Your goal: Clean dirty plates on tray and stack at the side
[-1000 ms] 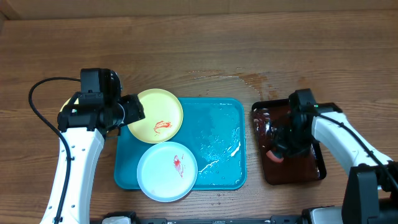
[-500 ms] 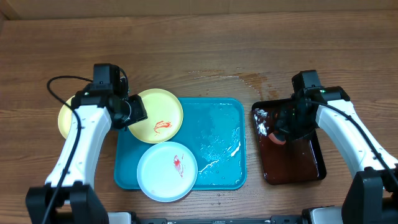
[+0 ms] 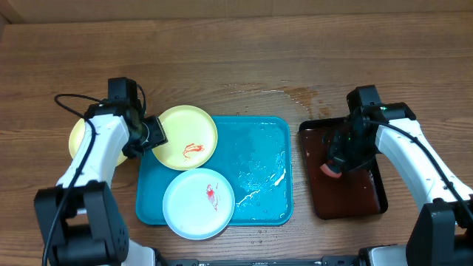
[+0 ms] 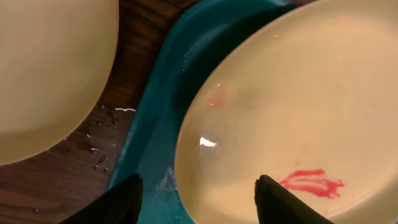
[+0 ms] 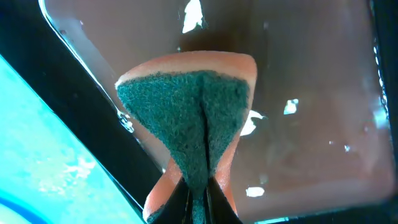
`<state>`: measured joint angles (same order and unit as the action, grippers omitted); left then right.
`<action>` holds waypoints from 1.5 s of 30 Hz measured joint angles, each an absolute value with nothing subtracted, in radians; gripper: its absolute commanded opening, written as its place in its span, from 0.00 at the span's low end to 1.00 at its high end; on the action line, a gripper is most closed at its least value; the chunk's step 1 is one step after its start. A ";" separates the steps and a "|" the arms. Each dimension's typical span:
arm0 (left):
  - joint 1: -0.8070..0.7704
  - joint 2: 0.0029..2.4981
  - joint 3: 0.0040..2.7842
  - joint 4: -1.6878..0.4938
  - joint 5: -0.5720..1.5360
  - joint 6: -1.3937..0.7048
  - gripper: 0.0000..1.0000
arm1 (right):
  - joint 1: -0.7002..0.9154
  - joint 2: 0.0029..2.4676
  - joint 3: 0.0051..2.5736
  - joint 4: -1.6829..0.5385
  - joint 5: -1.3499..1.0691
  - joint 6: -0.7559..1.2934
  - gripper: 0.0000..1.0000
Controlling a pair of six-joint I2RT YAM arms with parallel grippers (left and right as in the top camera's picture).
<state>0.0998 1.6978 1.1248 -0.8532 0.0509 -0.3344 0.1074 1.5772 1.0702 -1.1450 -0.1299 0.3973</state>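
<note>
On the turquoise tray (image 3: 259, 177) a pale yellow plate (image 3: 188, 137) with a red smear overlaps the far left corner. A blue-white plate (image 3: 198, 203) with a red smear sits at the near left. Another yellow plate (image 3: 80, 140) rests on the table left of the tray, partly under my left arm. My left gripper (image 3: 151, 133) is open; its fingers (image 4: 124, 202) straddle the smeared plate's (image 4: 298, 106) left rim over the tray's edge (image 4: 155, 124). My right gripper (image 3: 341, 159) is shut on a green-and-orange sponge (image 5: 193, 106) over the brown tray (image 3: 347, 199).
Water spots mark the wood (image 3: 295, 94) beyond the tray's far right corner. The brown tray's black rim (image 5: 93, 112) lies between the sponge and the turquoise tray (image 5: 37, 155). A black cable (image 3: 63, 100) loops behind the left arm.
My left arm has come down so the gripper sits at the smeared yellow plate's left rim. The right gripper carried the sponge a little toward the brown tray's far end.
</note>
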 measured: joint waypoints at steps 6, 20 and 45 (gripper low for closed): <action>0.100 1.767 1.125 -0.798 0.036 -0.334 0.50 | 0.107 1.577 1.070 -1.170 -0.130 0.395 0.04; 0.091 1.835 1.135 -0.710 0.041 -0.325 0.04 | 0.107 1.577 1.070 -1.188 -0.130 0.395 0.04; -0.138 1.671 1.161 -0.763 0.044 -0.310 0.04 | 0.107 1.577 1.047 -1.092 -0.059 0.495 0.04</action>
